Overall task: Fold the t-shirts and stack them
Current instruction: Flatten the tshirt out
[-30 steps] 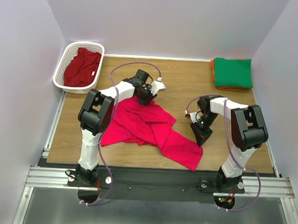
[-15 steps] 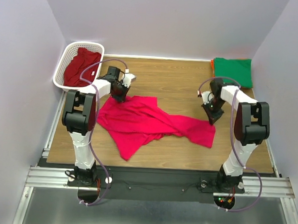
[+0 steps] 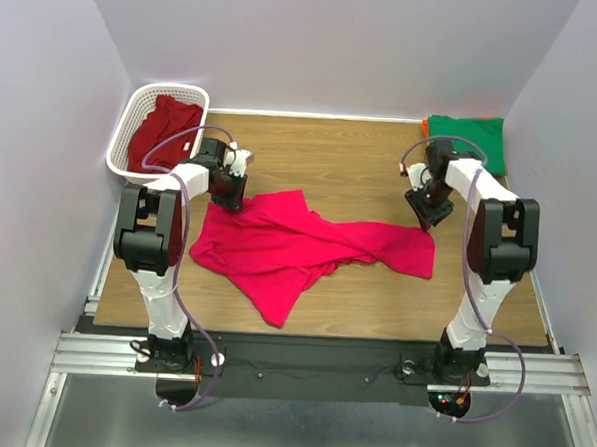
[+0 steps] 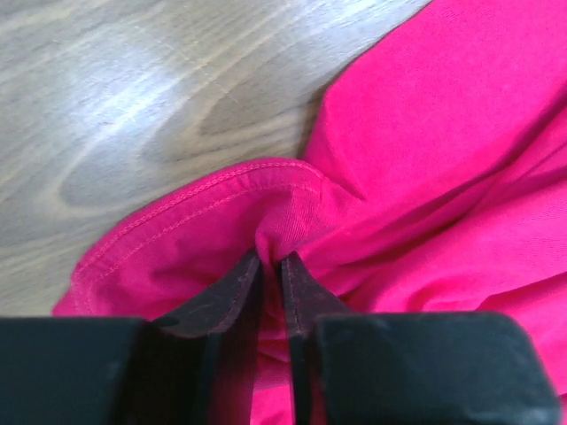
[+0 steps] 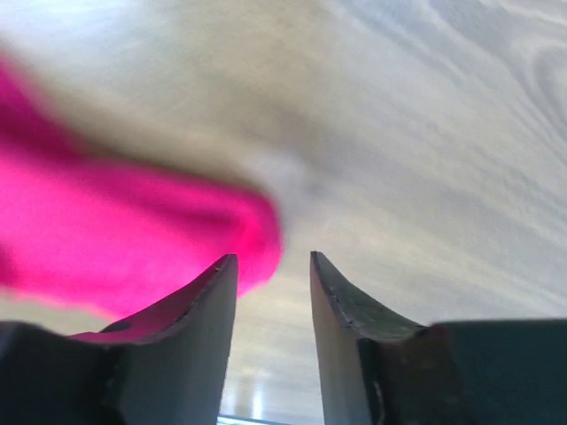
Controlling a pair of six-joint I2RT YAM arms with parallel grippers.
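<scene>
Left pincer [image 4: 270, 261] pinches a hemmed fold of the pink-red t-shirt [image 4: 425, 133]; right pincer [image 5: 273, 264] stands spread, the shirt's edge beside one finger.

Pink-red tee [image 3: 277, 247], crimson tee [image 3: 163, 134], green tee [image 3: 468, 142], white lattice basket [image 3: 134, 110].

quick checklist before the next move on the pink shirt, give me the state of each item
1. Left gripper has a grip on the pink-red shirt: ok, shut on a fold by the stitched hem.
2. Right gripper has a grip: not ok, open, with bare table between its fingers and the cloth off to one side.
3. Shirt lies flat: not ok, twisted and bunched across its middle.
4. Stack is ready: ok, the green shirt lies folded at the far right corner.
5. Crimson shirt is out of the way: ok, inside the basket.
6. Which part of the shirt lies beside the right gripper: cannot tell.
</scene>
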